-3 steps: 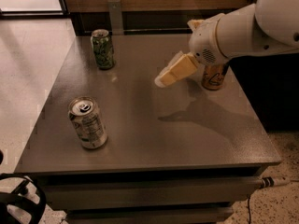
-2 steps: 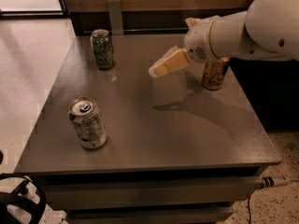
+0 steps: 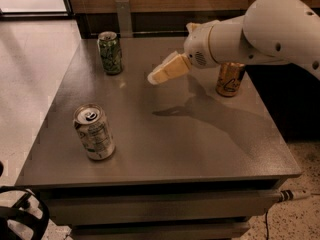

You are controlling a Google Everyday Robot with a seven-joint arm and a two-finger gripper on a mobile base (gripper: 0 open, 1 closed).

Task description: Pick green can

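Note:
The green can (image 3: 110,52) stands upright at the far left corner of the grey table (image 3: 165,134). It has a dark green mottled pattern and a silver top. My gripper (image 3: 156,77) hangs above the table's far middle, to the right of the green can and apart from it, its cream fingers pointing left toward the can. It holds nothing that I can see.
A silver-white can (image 3: 94,132) with grey print stands near the front left of the table. An orange-gold can (image 3: 230,78) stands at the far right, partly behind my arm. A dark wall base runs behind the table; pale floor lies to the left.
My gripper has moved left across the table, closer to the green can. The cans have not moved.

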